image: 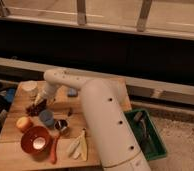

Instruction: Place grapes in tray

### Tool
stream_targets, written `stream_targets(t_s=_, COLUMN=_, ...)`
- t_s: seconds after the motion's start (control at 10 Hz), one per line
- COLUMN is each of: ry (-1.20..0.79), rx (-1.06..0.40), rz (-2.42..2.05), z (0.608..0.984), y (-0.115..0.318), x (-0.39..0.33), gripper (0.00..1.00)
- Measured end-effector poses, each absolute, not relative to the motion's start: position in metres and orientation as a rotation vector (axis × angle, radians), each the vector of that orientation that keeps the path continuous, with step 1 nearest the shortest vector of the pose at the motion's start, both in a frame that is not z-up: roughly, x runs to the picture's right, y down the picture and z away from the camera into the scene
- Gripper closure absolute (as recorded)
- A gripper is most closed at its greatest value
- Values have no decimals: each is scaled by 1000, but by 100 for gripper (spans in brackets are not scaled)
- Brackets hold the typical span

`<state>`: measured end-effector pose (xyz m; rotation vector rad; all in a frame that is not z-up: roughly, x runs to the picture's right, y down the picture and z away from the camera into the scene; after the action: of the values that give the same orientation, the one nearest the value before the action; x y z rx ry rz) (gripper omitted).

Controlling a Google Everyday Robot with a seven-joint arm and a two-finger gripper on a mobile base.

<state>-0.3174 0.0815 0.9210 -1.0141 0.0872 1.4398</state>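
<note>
On the left side of the wooden table, my gripper hangs low over the wood, right at the grapes. They are a small, dark reddish-purple bunch lying flat on the tabletop. My claw's tip meets the right end of the bunch, but I cannot tell whether the claw is released, clenched or grasping the fruit. My white arm rises from the lower right, crosses the middle of the table, then bends left and down toward that spot. The green tray sits off the table's right edge, lower than the tabletop and well apart from the grapes. Something greyish lies inside it, but I cannot make out what. Just behind my claw stands a white cup, and a small blue block lies on the far side of my arm. In front of the grapes sits a blue cup, with a shiny metal cup just to its right. A round yellow-orange fruit rests to the left of the blue cup. Nearer the front edge is the round orange-red bowl. To its right lies a thin orange stick-shaped thing, perhaps a carrot. Beside that is a pale yellow banana-like piece, close against the base of my arm.
</note>
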Motion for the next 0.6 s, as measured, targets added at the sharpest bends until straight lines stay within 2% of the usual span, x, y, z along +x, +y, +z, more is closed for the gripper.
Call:
stream_targets(t_s=0.1, ry=89, rx=-1016, rz=1438, z=920, y=82, x=-317, gripper=96)
stream_targets(t_s=0.2, ry=84, rx=-1015, rz=1435, z=917, y=81, x=-316, gripper=99)
stream_targets(t_s=0.6, ry=26, rx=-956, rz=1445, z=879, y=45, x=-282, gripper=100)
